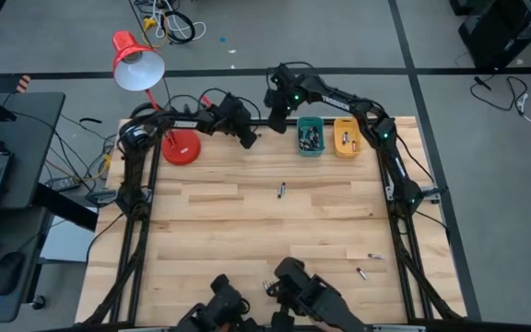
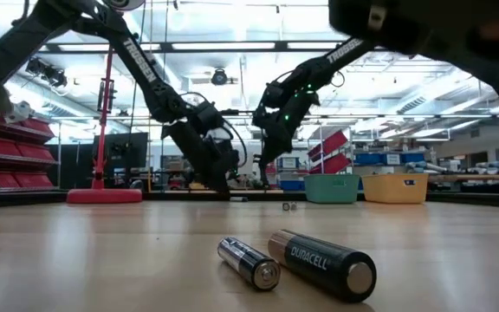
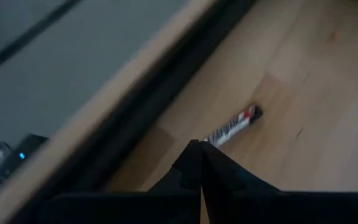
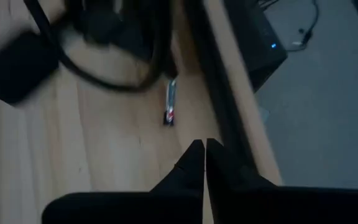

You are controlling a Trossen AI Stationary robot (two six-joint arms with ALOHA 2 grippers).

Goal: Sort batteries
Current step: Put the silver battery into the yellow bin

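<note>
Both tools, left [image 1: 247,138] and right [image 1: 273,109], hover clenched and empty over the worktop's [image 1: 210,231] far edge. Batteries [image 1: 281,191] lie scattered; we judge them rigid, smooth, prone to roll: grip across mid-body.

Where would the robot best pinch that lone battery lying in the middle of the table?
Probably across the middle of its body, coming straight down from above. The battery is a thin cylinder lying flat on the bare table, with nothing close beside it, so fingers could close on its long sides; its ends offer little to hold.
</note>
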